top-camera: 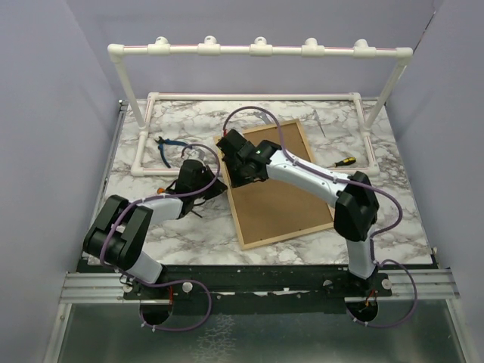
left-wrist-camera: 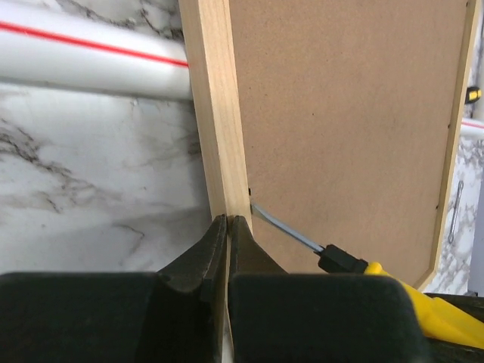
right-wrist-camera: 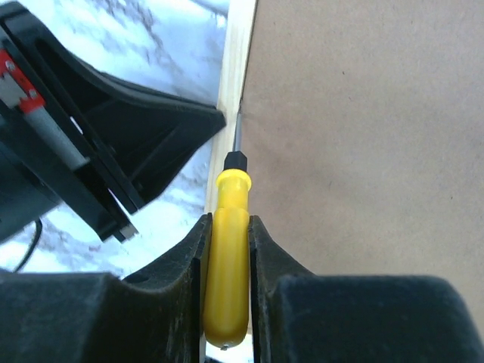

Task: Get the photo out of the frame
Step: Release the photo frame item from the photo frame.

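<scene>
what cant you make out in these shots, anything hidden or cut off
- The photo: in no view. The frame lies back-up and its brown backing covers it.
- Screwdriver tip: in the right wrist view it is lost in the seam beside the wood edging. Any clip there is too small to tell.
- What each arm touches: in the top view the wrists block it.
- Frame's near end: in the left wrist view it is blocked by the left gripper.

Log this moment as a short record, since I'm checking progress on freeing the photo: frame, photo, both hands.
frame: lying flat, brown back up
photo: not visible
right hand: shut on yellow screwdriver, blade tip at the seam between wood edge and back
left hand: shut, holding nothing, tips at the frame's wood edge
</scene>
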